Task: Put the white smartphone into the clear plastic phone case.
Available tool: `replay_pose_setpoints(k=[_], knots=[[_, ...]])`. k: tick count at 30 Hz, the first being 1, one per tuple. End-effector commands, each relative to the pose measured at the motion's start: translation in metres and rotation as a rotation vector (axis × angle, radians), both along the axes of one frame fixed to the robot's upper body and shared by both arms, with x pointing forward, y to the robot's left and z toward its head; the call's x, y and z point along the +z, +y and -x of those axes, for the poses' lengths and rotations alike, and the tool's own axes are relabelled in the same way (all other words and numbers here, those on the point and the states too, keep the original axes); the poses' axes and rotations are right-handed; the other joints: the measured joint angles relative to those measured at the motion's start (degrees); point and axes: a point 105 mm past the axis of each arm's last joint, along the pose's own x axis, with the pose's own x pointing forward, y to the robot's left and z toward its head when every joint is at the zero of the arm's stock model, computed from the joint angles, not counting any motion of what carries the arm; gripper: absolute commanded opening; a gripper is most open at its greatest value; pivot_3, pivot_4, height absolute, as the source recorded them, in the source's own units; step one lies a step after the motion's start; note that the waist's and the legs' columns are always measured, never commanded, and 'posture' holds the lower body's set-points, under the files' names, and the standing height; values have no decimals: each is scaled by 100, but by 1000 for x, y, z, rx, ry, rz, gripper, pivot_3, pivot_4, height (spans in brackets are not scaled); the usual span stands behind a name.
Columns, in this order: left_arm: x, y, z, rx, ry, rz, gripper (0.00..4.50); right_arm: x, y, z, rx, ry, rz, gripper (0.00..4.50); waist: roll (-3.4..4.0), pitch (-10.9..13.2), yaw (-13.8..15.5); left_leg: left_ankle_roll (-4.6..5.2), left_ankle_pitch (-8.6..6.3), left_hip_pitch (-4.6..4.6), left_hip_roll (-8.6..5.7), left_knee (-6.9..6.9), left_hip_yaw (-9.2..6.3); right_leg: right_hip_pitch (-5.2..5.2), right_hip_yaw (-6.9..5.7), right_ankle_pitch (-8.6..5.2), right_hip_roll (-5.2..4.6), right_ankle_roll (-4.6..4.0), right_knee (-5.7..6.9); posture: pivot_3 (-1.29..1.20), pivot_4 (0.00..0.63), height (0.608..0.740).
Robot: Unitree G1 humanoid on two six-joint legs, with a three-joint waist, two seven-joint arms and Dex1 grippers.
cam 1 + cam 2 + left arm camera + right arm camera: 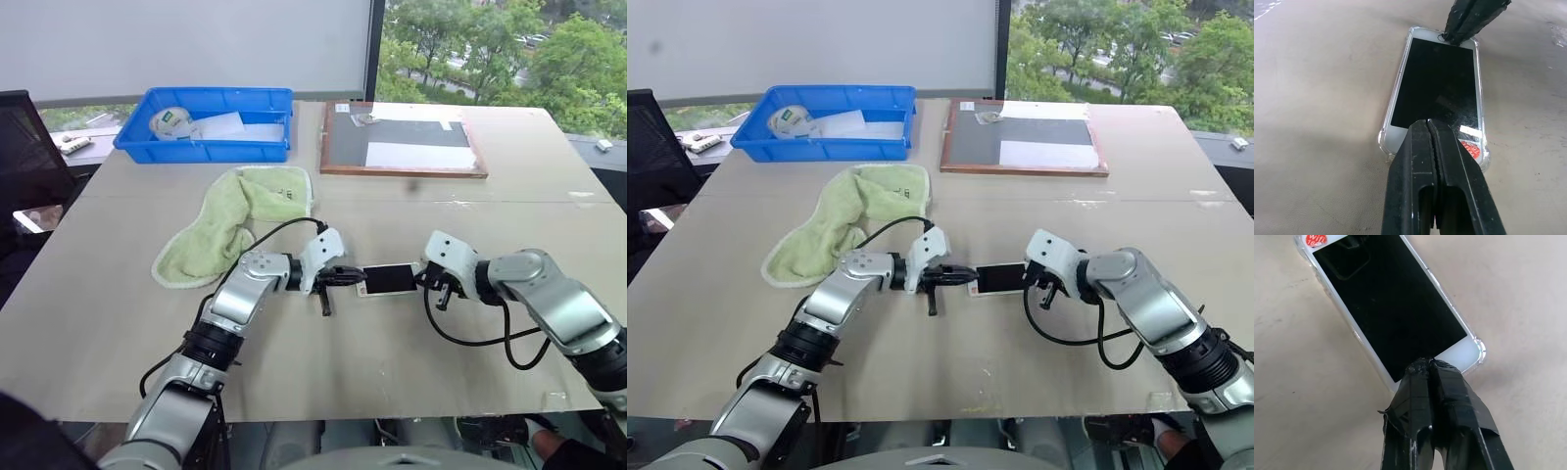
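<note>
- Left end effector (345, 278): fingers pressed together, pointing toward the right arm, angled slightly downward.
- Right end effector (428, 279): fingers closed, tilted downward toward the left arm.

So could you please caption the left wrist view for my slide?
Both shut hands press opposite ends of the phone lying in its case.

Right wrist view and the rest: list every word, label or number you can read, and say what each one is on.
"WiFi": red round sticker on the white smartphone, cut by the picture's edge; the line beneath it is too blurred to read.
Green-and-white label on the tape roll in the blue bin: too small to read.
Nothing else legible.
</note>
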Motion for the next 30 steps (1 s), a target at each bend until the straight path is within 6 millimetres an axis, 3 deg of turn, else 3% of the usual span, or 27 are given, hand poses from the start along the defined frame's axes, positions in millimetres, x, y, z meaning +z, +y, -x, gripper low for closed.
replay_pose_setpoints(k=[1,6,10,16,17,21,26,28,30], knots=[[-1,-1,4,-16,9,4,0,-62,-15,27,-71,240,39,13,-6,-5,1,0,0,0,0,0,0,0,1,0,-9,0,0,0,150,740],[8,1,2,14,1,80,0,-48,-5,24,-92,112,-164,13,-16,-8,7,-1,0,-2,0,0,-1,1,-9,1,-24,-1,0,0,150,740],[32,4,-4,66,-26,230,0,-13,6,12,-126,-93,-402,13,43,70,0,0,0,-13,-2,0,6,-4,-2,2,-25,2,-1,0,150,740],[55,18,-16,188,-40,366,0,30,-7,-1,-205,-328,-552,13,87,199,6,1,2,-18,1,0,7,-11,-6,14,19,22,11,0,150,740],[60,21,-17,202,-34,389,0,39,-9,-1,-210,-352,-578,605,93,221,7,1,2,-19,0,0,9,-12,-7,15,22,24,11,0,150,740],[72,29,-17,247,-31,433,1281,59,-15,9,-198,-402,-598,2187,92,248,8,0,2,-32,-2,0,16,-20,-8,16,25,27,10,0,150,740],[73,42,1,249,-22,415,3738,63,-33,32,-181,-383,-547,4500,91,251,9,-6,-3,-32,-5,-2,21,-19,-5,5,23,42,8,0,150,740],[71,48,11,245,-16,393,4457,63,-45,43,-193,-367,-518,4500,90,254,10,-8,-6,-32,-5,-2,23,-19,-2,3,20,44,7,0,150,740],[69,52,18,236,-20,365,4457,63,-52,48,-211,-360,-500,4500,93,264,9,-9,-7,-30,-4,-2,21,-19,-4,2,21,44,8,0,150,740]])
